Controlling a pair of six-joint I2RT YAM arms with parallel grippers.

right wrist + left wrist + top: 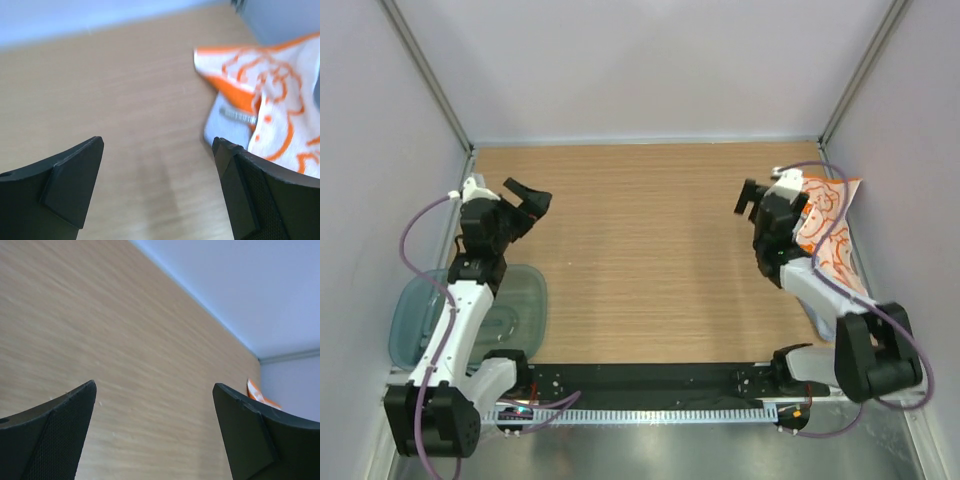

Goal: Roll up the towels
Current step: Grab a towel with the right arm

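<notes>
An orange and white patterned towel [828, 232] lies crumpled at the right edge of the table, partly hidden behind my right arm. In the right wrist view it [272, 95] lies on a pale blue towel [224, 126], of which only a corner shows. A tip of the orange towel [257, 394] shows in the left wrist view. My right gripper [748, 198] [157, 142] is open and empty above bare table, just left of the towels. My left gripper [532, 196] [154, 387] is open and empty, raised over the left side of the table.
A translucent blue-green tray [528, 300] sits at the near left, under my left arm. Pale walls close in the wooden table [640, 260] at the back and on both sides. A black rail [650, 378] runs along the near edge.
</notes>
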